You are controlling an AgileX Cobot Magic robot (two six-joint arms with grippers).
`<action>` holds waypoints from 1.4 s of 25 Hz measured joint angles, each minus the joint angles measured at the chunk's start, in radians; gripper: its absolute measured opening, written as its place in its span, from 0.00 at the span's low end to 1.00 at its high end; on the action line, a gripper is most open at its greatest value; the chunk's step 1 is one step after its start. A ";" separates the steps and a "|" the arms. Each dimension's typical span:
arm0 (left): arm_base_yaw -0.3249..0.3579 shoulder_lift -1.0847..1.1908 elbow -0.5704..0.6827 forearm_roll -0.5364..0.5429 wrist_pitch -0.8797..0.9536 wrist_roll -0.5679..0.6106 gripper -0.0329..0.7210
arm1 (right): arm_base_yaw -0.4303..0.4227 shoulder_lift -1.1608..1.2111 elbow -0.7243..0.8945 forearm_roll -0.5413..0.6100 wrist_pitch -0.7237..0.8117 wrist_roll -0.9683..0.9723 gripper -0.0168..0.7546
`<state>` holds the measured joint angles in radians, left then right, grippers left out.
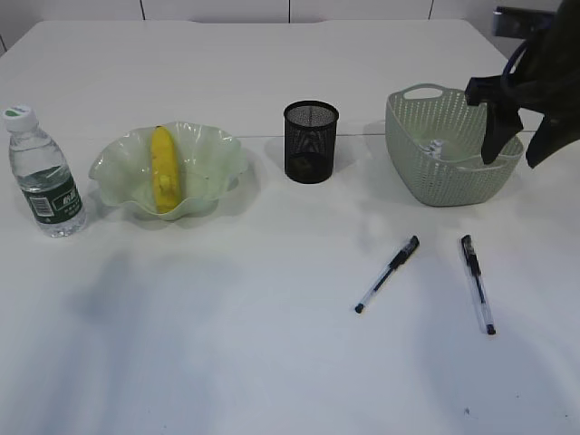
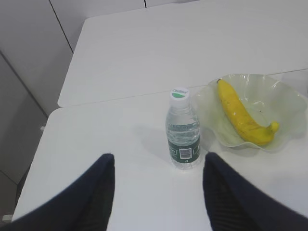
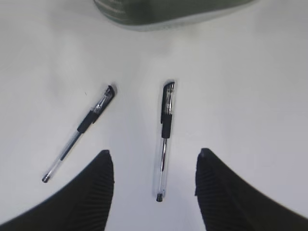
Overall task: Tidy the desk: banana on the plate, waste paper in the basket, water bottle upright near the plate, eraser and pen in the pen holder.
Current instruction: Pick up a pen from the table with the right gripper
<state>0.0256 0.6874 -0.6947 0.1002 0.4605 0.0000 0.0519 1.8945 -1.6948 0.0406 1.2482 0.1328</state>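
Outside, from the exterior cam: banana (image 1: 163, 169) lay in the wavy green plate (image 1: 214, 156), water bottle (image 1: 43, 172) stood upright just left of it. Black mesh pen holder (image 1: 311, 141) sat mid-surface w/ a dark lump at its bottom, too small to tell what. Green basket (image 1: 447, 145) on the right had a bit of pale paper (image 1: 435, 148) inside. Right claw (image 1: 512, 145) hung at the basket's right rim, fingers pointing down w/ a gap between them, nothing held. Two pens lay on the white surface (image 1: 227, 344) nearer the camera: left pen (image 1: 388, 273) slanted, right pen (image 1: 478, 284) nearly straight, both well apart from that claw. Left claw not seen in this view.

Left wrist cam: left claw (image 2: 159, 192) stood apart, empty; bottle (image 2: 183, 130) upright just beyond the gap between its fingers, not touching. Banana (image 2: 240, 115) and plate (image 2: 288, 96) off to the right of the bottle.

Right wrist cam: right claw (image 3: 154, 187) spread, empty. Right pen (image 3: 164, 139) lay lengthwise w/ its tip end between the fingers, no contact visible; left pen (image 3: 79, 132) slanted, beyond the left finger. Basket (image 3: 163, 12) edge at top.
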 joint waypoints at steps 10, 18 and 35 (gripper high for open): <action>0.000 -0.001 0.000 0.000 0.004 0.000 0.59 | 0.000 0.059 0.069 0.029 -0.012 0.016 0.55; 0.000 -0.001 0.000 0.000 0.030 0.000 0.59 | 0.000 0.154 0.069 0.051 -0.022 0.018 0.55; 0.000 -0.001 0.000 0.000 0.031 0.000 0.59 | 0.000 0.228 0.069 0.041 -0.028 0.029 0.55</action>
<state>0.0256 0.6861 -0.6947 0.1002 0.4917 0.0000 0.0519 2.1229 -1.6263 0.0815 1.2197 0.1616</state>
